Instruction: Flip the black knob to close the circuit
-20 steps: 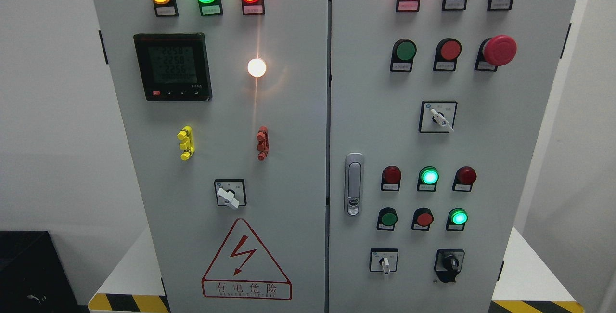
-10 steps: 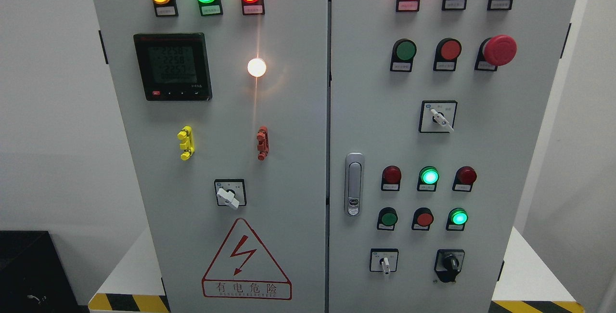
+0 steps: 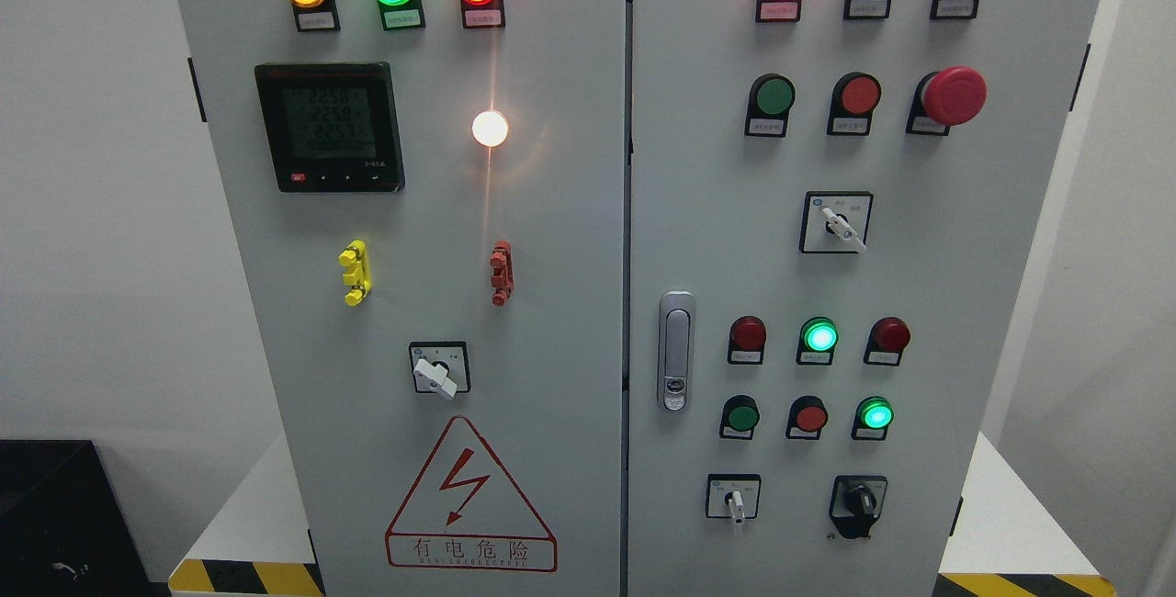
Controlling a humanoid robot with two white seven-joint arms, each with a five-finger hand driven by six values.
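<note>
The black knob (image 3: 860, 501) sits at the lower right of the cabinet's right door (image 3: 919, 285), just right of a white-handled selector switch (image 3: 734, 498) and below a lit green lamp (image 3: 876, 415). Neither hand shows in the head view, so finger state cannot be told. The door's right edge lies near the knob.

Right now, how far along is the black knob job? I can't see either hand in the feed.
Nothing looks done yet. The black knob sits untouched at the lower right of the cabinet's right door, beside the white-handled selector. Nothing is in hand: neither hand shows in the head view. All of it is left: reach in, grasp the knob, turn it.
</note>
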